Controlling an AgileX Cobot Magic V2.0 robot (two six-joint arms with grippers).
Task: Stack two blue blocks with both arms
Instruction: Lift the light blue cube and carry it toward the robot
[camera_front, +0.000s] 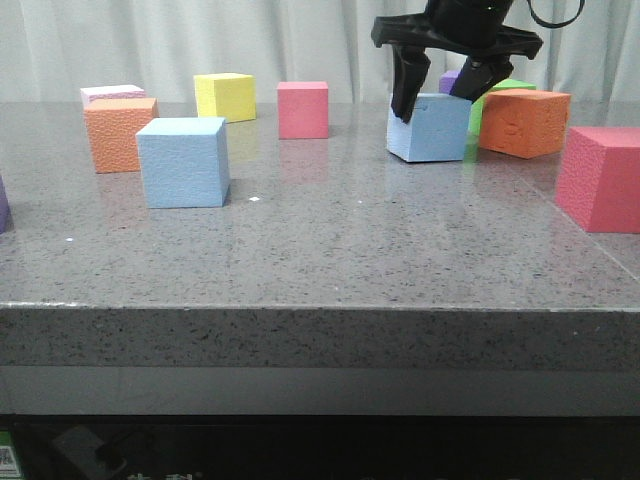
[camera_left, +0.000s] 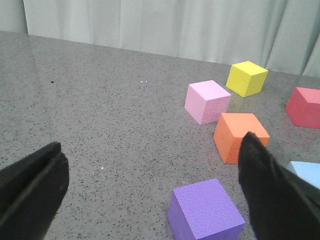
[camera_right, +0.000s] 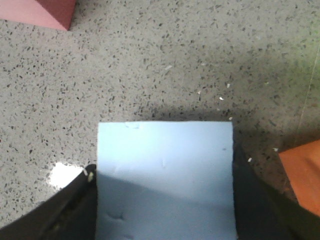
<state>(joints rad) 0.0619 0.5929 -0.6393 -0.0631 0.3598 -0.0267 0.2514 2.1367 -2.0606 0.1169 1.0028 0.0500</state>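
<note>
One light blue block (camera_front: 183, 162) stands alone at the left middle of the table. The other, paler blue block (camera_front: 435, 132) rests on the table at the back right. My right gripper (camera_front: 435, 105) comes down over it, one dark finger against each side. In the right wrist view the block (camera_right: 165, 170) fills the gap between the fingers (camera_right: 70, 210) and both touch its sides. My left gripper (camera_left: 150, 200) is wide open and empty above bare table; it is out of the front view. A sliver of the left blue block (camera_left: 307, 175) shows beside its finger.
An orange cube (camera_front: 120, 133), a pale pink cube (camera_front: 112, 94), a yellow cube (camera_front: 225, 96) and a red-pink cube (camera_front: 303, 109) stand at the back. An orange cube (camera_front: 522, 122) and a green one (camera_front: 510, 86) are behind the held block. A large pink cube (camera_front: 603, 178) is at the right. A purple cube (camera_left: 205, 210) lies near the left gripper.
</note>
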